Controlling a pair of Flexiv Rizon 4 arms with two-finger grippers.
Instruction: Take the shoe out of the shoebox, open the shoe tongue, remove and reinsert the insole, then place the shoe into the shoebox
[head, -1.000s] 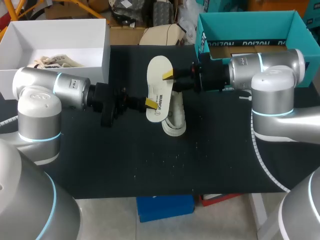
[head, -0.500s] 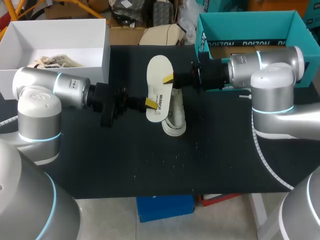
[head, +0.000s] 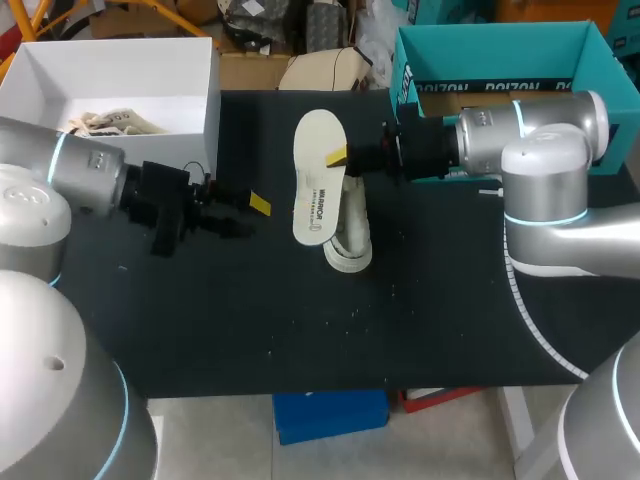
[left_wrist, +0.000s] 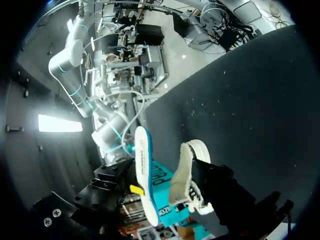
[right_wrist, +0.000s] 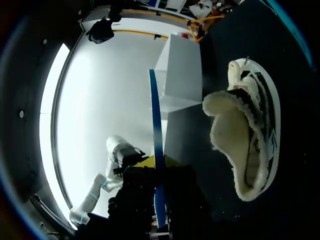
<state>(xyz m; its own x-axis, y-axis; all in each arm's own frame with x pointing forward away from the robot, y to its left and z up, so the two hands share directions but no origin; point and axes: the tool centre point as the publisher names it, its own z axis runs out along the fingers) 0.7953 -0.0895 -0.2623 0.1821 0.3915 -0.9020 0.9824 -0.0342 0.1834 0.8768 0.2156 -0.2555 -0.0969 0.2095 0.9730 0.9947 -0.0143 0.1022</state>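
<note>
Shoe (head: 350, 243) lies on table (head: 300, 330), unrestrained beneath insole (head: 314, 180). Left gripper (head: 250, 214) is spread empty, apart from both. Right gripper (head: 337, 155) clamps insole by one edge, roughly flat above shoe. Likely failure: insole pivots or slips in this single pinch, or shoe skids during reinsertion. Teal shoebox (head: 490, 50) stands beyond.

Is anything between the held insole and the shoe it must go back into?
Nothing visible. The right gripper holds the insole above the shoe, with only a bare gap between them. The left gripper stands off to the side, touching neither.
</note>
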